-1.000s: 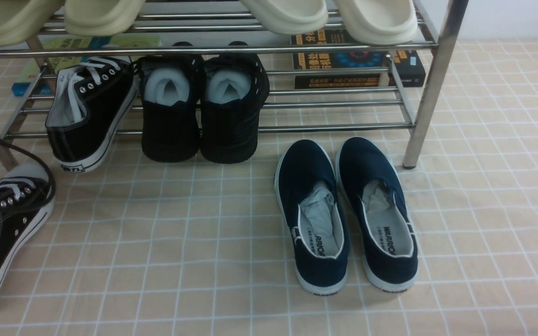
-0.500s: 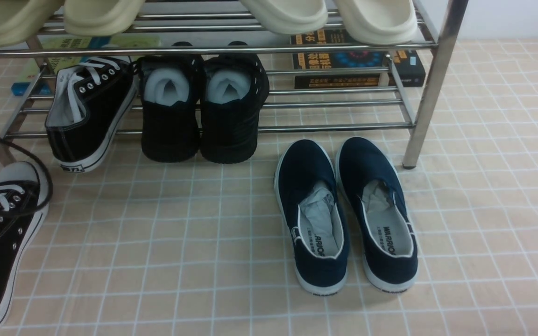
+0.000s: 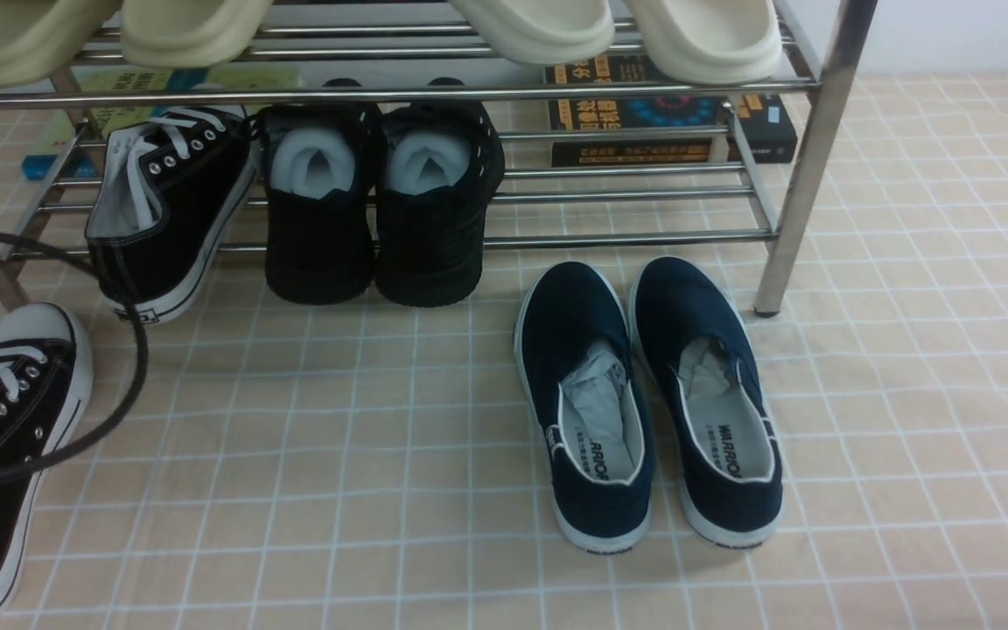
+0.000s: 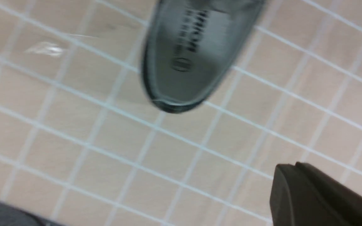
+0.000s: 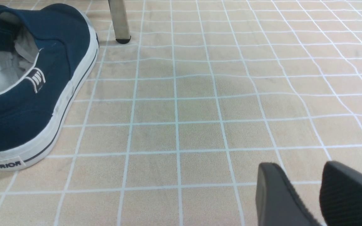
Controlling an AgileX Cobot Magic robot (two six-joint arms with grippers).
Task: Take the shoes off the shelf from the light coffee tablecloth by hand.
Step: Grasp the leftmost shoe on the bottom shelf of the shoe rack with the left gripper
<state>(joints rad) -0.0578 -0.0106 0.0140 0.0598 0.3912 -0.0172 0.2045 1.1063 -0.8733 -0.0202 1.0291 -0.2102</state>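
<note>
One black canvas sneaker (image 3: 163,210) with white laces lies on the lower tier of the chrome shelf (image 3: 626,238), its heel sticking out past the front bar. The other sneaker of the pair (image 3: 10,429) lies on the light coffee tablecloth (image 3: 381,437) at the far left; the left wrist view shows its heel and insole (image 4: 193,53), blurred. My left gripper (image 4: 289,168) hovers behind that heel, shut, with nothing in it. My right gripper (image 5: 300,168) is open above bare cloth, beside the navy slip-on.
Two all-black knit shoes (image 3: 381,210) stand on the lower tier next to the sneaker. A navy slip-on pair (image 3: 644,402) rests on the cloth by the shelf's right leg (image 3: 806,166). Cream slippers (image 3: 539,26) sit on the top tier, books (image 3: 670,114) lie behind. A black cable (image 3: 132,367) loops over the left sneaker.
The sneaker on the cloth has turned, its heel swinging right and toward the front, and now lies still. The black cable has swung out to the right, in front of the shelf sneaker's heel.
</note>
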